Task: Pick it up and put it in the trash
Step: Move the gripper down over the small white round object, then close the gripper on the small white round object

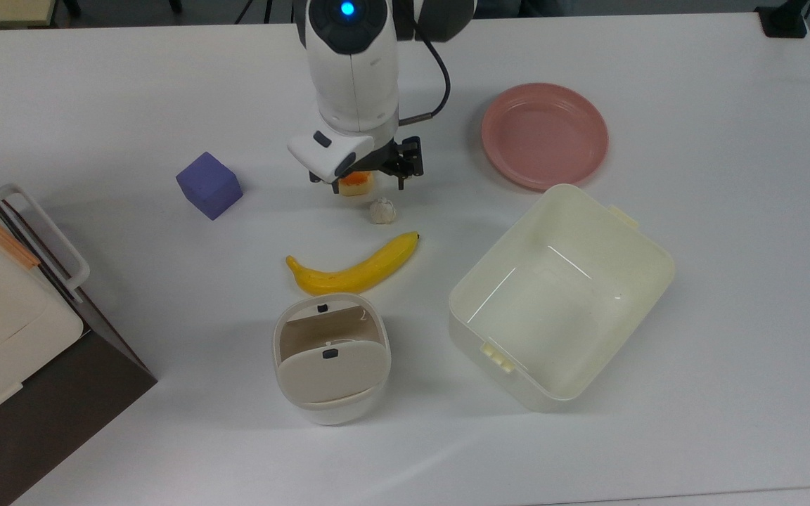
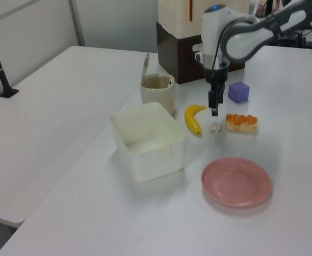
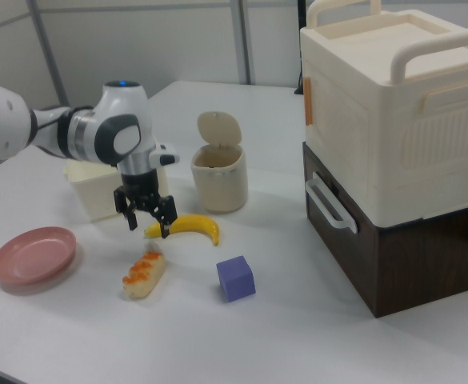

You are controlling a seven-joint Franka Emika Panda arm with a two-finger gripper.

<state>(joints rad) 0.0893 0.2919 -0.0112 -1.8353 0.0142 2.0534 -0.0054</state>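
My claw (image 3: 146, 222) hangs with its fingers spread wide above the white table (image 1: 658, 436), over the orange-topped bread loaf (image 3: 144, 274) and clear of everything. The crumpled paper wad (image 1: 382, 211) lies on the table between that loaf and the banana (image 1: 353, 268), touching neither. The small white trash bin (image 1: 330, 359) stands just beyond the banana, its beige swing lid tilted
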